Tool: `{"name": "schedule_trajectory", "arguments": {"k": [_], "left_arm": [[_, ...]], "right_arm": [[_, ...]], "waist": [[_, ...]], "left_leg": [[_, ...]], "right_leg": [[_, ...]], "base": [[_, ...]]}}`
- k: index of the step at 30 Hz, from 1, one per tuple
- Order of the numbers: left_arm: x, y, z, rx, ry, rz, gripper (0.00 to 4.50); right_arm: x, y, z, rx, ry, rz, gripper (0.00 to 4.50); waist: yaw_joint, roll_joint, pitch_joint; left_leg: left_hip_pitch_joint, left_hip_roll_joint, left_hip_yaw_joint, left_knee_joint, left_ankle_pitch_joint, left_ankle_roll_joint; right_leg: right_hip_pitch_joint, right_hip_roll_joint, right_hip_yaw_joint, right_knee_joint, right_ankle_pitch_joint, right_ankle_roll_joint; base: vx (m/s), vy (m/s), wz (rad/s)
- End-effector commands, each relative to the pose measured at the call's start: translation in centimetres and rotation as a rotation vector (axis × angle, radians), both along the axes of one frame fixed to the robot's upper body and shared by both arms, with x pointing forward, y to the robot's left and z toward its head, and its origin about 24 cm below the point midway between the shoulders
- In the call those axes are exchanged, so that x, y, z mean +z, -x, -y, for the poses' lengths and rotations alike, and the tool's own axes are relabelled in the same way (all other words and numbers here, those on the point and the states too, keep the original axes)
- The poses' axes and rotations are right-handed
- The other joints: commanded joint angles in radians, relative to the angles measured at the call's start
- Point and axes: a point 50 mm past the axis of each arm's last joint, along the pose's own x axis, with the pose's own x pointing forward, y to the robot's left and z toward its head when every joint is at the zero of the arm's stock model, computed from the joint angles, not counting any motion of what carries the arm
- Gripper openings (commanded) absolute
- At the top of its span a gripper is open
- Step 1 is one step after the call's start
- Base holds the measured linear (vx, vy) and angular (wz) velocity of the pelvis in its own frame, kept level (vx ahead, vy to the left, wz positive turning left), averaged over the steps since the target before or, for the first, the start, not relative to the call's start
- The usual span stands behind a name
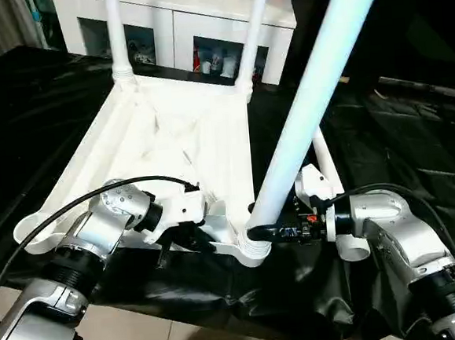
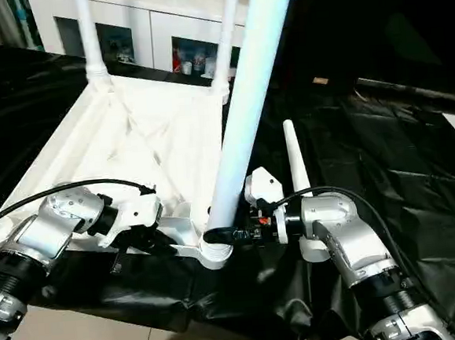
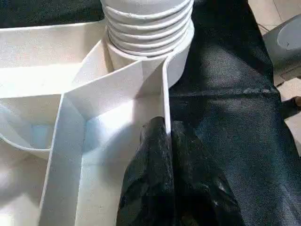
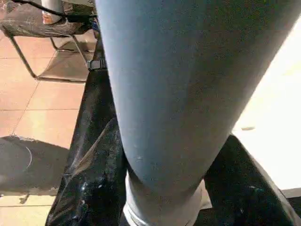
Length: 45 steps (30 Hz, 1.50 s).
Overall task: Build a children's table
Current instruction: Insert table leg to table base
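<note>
1. A big work table (image 1: 32, 91) draped in black sheeting is filling the scene, with a white glass-door cabinet (image 1: 193, 27) standing behind it and pale floor tiles (image 1: 138, 334) showing at the near edge.
2. The children's table (image 1: 170, 143) is lying upside down on the black sheet, its ribbed underside facing up, with one near corner socket (image 1: 29, 231) sitting empty at the left.
3. Two white legs (image 1: 116, 37) are standing upright in the far corner sockets, in front of the cabinet.
4. The left gripper (image 3: 167, 141) is pinching a thin upright wall of the tabletop's near edge, fingers (image 3: 150, 155) pressed together on either side of it, just beside the ribbed near-right socket (image 3: 146, 28).
5. A pale-blue leg (image 1: 308, 93) is rising tilted from that near-right socket (image 1: 253, 251).
6. The right gripper (image 1: 265, 232) is clasping the base of this leg just above the socket, its black fingers (image 4: 94, 188) standing about half apart around the tube.
7. One more white leg (image 2: 296, 161) is lying loose on the sheet, behind the right wrist.
</note>
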Motion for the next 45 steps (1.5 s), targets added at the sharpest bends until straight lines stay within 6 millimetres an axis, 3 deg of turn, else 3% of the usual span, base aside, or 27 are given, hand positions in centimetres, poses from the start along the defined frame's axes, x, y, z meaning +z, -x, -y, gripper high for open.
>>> {"name": "schedule_trajectory", "arguments": {"k": [1, 6, 9, 10, 12, 14, 16, 18, 19, 20, 21, 22, 23, 24, 25, 26, 27, 28, 29, 30, 31, 32, 34, 35, 36, 39, 45], "left_arm": [[1.3, -0.6, 1.2, -0.039, 0.022, 0.063, 0.00], [1.5, -0.9, 0.7, 0.021, 0.045, 0.073, 0.00], [1.3, -1.1, 0.2, 0.076, 0.048, 0.074, 0.00], [1.3, -1.2, 0.1, 0.097, 0.051, 0.073, 0.00], [1.2, -1.4, -0.1, 0.135, 0.055, 0.066, 0.00], [1.1, -1.6, -0.3, 0.179, 0.054, 0.068, 0.00], [1.1, -2.0, -0.3, 0.234, 0.060, 0.074, 0.00], [1.2, -2.3, -0.2, 0.295, 0.071, 0.077, 0.00], [1.4, -2.8, 0.1, 0.380, 0.080, 0.084, 0.00], [1.4, -2.8, 0.1, 0.395, 0.081, 0.084, 0.00], [1.4, -2.9, 0.2, 0.412, 0.082, 0.084, 0.00], [1.5, -3.1, 0.4, 0.451, 0.094, 0.088, 0.00], [1.5, -3.2, 0.6, 0.477, 0.102, 0.092, 0.00], [1.5, -3.2, 0.6, 0.477, 0.102, 0.092, 0.00], [1.5, -3.3, 0.9, 0.528, 0.115, 0.086, 0.00], [1.3, -3.4, 1.1, 0.570, 0.106, 0.094, 0.00], [1.1, -3.5, 1.2, 0.607, 0.096, 0.098, 0.00], [0.9, -3.5, 1.3, 0.638, 0.089, 0.100, 0.00], [0.9, -3.6, 1.6, 0.680, 0.089, 0.101, 0.00], [0.9, -3.6, 1.6, 0.691, 0.090, 0.101, 0.00], [0.9, -3.4, 2.3, 0.750, 0.094, 0.099, 0.00], [0.9, -3.3, 2.5, 0.759, 0.094, 0.099, 0.00], [0.9, -3.0, 3.4, 0.775, 0.105, 0.092, 0.00], [1.1, -2.7, 4.3, 0.786, 0.124, 0.083, 0.00], [1.1, -2.6, 4.3, 0.786, 0.125, 0.082, 0.00], [1.2, -2.4, 5.4, 0.791, 0.143, 0.082, 0.00], [0.9, -2.9, 4.7, 0.816, 0.117, 0.125, 0.00]], "right_arm": [[-5.2, 2.4, 0.4, 0.014, 0.129, -0.222, 1.85], [-5.5, 1.4, 0.5, -0.112, 0.098, -0.215, 1.85], [-5.6, -0.1, 0.6, -0.264, 0.078, -0.215, 1.84], [-5.5, -0.5, 0.6, -0.302, 0.064, -0.219, 1.84], [-5.5, -1.0, 0.6, -0.361, 0.060, -0.225, 1.84], [-5.6, -1.4, 0.5, -0.400, 0.066, -0.218, 1.84], [-5.7, -1.7, 0.5, -0.437, 0.094, -0.199, 1.84], [-5.8, -2.0, 0.3, -0.471, 0.108, -0.193, 1.84], [-6.0, -2.4, 0.1, -0.532, 0.126, -0.198, 1.84], [-6.1, -2.4, 0.0, -0.541, 0.128, -0.200, 1.84], [-6.1, -2.5, 0.0, -0.551, 0.128, -0.205, 1.84], [-6.2, -2.7, -0.2, -0.581, 0.134, -0.207, 1.84], [-6.3, -2.8, -0.2, -0.602, 0.139, -0.208, 1.84], [-6.3, -2.8, -0.2, -0.602, 0.139, -0.208, 1.84], [-6.4, -3.0, -0.6, -0.625, 0.150, -0.208, 1.84], [-6.5, -3.3, -1.0, -0.654, 0.159, -0.210, 1.84], [-6.6, -3.6, -1.3, -0.690, 0.163, -0.216, 1.84], [-6.7, -3.9, -1.5, -0.721, 0.165, -0.223, 1.84], [-6.8, -4.2, -1.7, -0.757, 0.172, -0.229, 1.84], [-6.8, -4.2, -1.7, -0.766, 0.173, -0.231, 1.84], [-6.9, -4.8, -2.1, -0.834, 0.177, -0.244, 1.84], [-6.9, -4.9, -2.1, -0.849, 0.176, -0.248, 1.84], [-7.0, -5.2, -2.4, -0.882, 0.176, -0.255, 1.84], [-6.9, -5.4, -2.7, -0.902, 0.179, -0.257, 1.84], [-6.9, -5.4, -2.7, -0.903, 0.179, -0.257, 1.84], [-6.9, -5.7, -3.4, -0.915, 0.182, -0.258, 1.84], [-6.6, -5.9, -4.4, -0.873, 0.186, -0.248, 1.84]], "waist": [[-0.006, 0.017, -0.023], [-0.012, 0.017, -0.015], [-0.019, 0.018, -0.005], [-0.025, 0.019, -0.004], [-0.041, 0.021, -0.003], [-0.060, 0.032, -0.004], [-0.070, 0.043, -0.001], [-0.076, 0.044, 0.009], [-0.080, 0.046, 0.015], [-0.088, 0.053, 0.019], [-0.082, 0.066, 0.023], [-0.002, 0.081, 0.019], [-0.013, 0.035, 0.000], [-0.016, -0.027, -0.011], [-0.003, 0.019, -0.002], [-0.004, -0.016, -0.008], [0.011, 0.013, -0.015], [-0.012, 0.036, -0.022], [-0.040, 0.045, -0.023], [-0.045, 0.045, -0.019], [-0.044, 0.041, -0.011], [-0.037, 0.034, -0.003], [-0.028, 0.033, -0.002], [-0.032, 0.034, -0.003], [-0.035, 0.036, -0.001], [-0.040, 0.031, -0.002], [-0.041, 0.026, 0.000]], "left_leg": [[0.020, 0.066, -0.024, -0.082, -0.334, -0.017], [0.020, 0.065, -0.030, -0.087, -0.400, -0.030], [0.029, 0.063, -0.039, -0.087, -0.490, -0.045], [0.035, 0.062, -0.048, -0.085, -0.532, -0.054], [0.029, 0.063, -0.060, -0.089, -0.566, -0.065], [0.009, 0.071, -0.080, -0.111, -0.625, -0.082], [0.019, 0.073, -0.087, -0.120, -0.707, -0.100], [0.027, 0.071, -0.086, -0.123, -0.748, -0.103], [0.040, 0.069, -0.084, -0.120, -0.781, -0.103], [0.037, 0.072, -0.081, -0.133, -0.825, -0.099], [0.003, 0.085, -0.070, -0.177, -0.867, -0.104], [-0.120, 0.053, 0.017, -0.237, -0.969, -0.149], [-0.052, 0.043, 0.050, -0.234, -0.755, -0.105], [0.018, 0.046, 0.010, -0.118, -0.555, -0.105], [0.025, 0.000, -0.076, 0.078, -0.062, -0.014], [-0.110, -0.030, -0.078, 0.052, 0.065, -0.009], [-0.094, 0.003, -0.077, -0.011, 0.113, -0.037], [0.008, 0.042, -0.064, -0.044, 0.135, -0.027], [0.017, 0.065, -0.068, -0.054, 0.092, 0.009], [0.004, 0.068, -0.062, -0.067, 0.033, 0.013], [-0.002, 0.062, -0.048, -0.082, -0.128, -0.007], [0.010, 0.052, -0.039, -0.079, -0.259, -0.026], [0.020, 0.060, -0.036, -0.081, -0.285, -0.033], [0.004, 0.067, -0.039, -0.091, -0.259, -0.047], [0.001, 0.070, -0.042, -0.097, -0.262, -0.057], [0.010, 0.070, -0.041, -0.100, -0.293, -0.059], [0.009, 0.063, -0.035, -0.097, -0.289, -0.044]], "right_leg": [[0.012, -0.089, 0.058, -0.089, -0.334, -0.154], [0.007, -0.094, 0.059, -0.103, -0.465, -0.130], [-0.007, -0.101, 0.056, -0.123, -0.649, -0.085], [-0.009, -0.106, 0.047, -0.133, -0.733, -0.061], [-0.001, -0.107, 0.033, -0.141, -0.765, -0.047], [0.032, -0.103, 0.007, -0.133, -0.680, -0.059], [0.034, -0.100, -0.004, -0.134, -0.610, -0.079], [0.026, -0.102, -0.013, -0.146, -0.628, -0.079], [0.018, -0.100, -0.030, -0.161, -0.682, -0.063], [0.030, -0.084, -0.062, -0.157, -0.670, -0.049], [0.064, -0.061, -0.070, -0.104, -0.600, -0.057], [0.134, 0.004, -0.091, 0.092, -0.247, -0.077], [0.092, -0.007, -0.004, 0.103, -0.366, -0.055], [0.031, -0.095, 0.048, -0.002, -0.721, 0.004], [-0.021, -0.219, 0.120, -0.159, -1.006, -0.040], [0.112, -0.148, 0.056, -0.093, -0.691, -0.041], [0.114, -0.122, 0.045, -0.062, -0.457, -0.086], [0.033, -0.066, 0.014, -0.036, -0.101, -0.151], [0.031, -0.064, 0.023, -0.015, 0.073, -0.218], [0.042, -0.072, 0.024, -0.023, 0.066, -0.239], [0.051, -0.083, 0.028, -0.046, -0.086, -0.244], [0.043, -0.092, 0.032, -0.081, -0.348, -0.202], [0.037, -0.105, 0.038, -0.110, -0.561, -0.135], [0.044, -0.099, 0.034, -0.105, -0.532, -0.115], [0.044, -0.095, 0.032, -0.101, -0.505, -0.111], [0.034, -0.085, 0.034, -0.099, -0.420, -0.110], [0.026, -0.088, 0.044, -0.105, -0.457, -0.094]], "base": [[0.000, 0.000, 0.00], [0.000, 0.000, 0.00], [-0.018, -0.001, -0.01], [-0.068, 0.000, -0.03], [-0.088, 0.024, -0.15], [-0.066, 0.046, -0.21], [-0.053, 0.052, -0.18], [-0.070, 0.029, -0.08], [-0.076, 0.021, -0.05], [-0.088, 0.010, 0.00], [-0.133, 0.015, 0.10], [-0.133, 0.015, 0.10], [-0.083, -0.066, 0.08], [0.104, -0.157, -0.10], [0.104, -0.157, -0.10], [0.172, -0.070, -0.45], [0.038, -0.002, -0.19], [0.038, -0.002, -0.19], [-0.063, -0.033, 0.17], [-0.065, -0.037, -0.05], [-0.065, -0.037, -0.05], [-0.063, -0.032, -0.04], [0.000, 0.000, 0.00], [0.000, 0.000, 0.00], [0.000, 0.000, 0.00], [0.000, 0.000, 0.00], [0.000, 0.000, 0.00]]}}
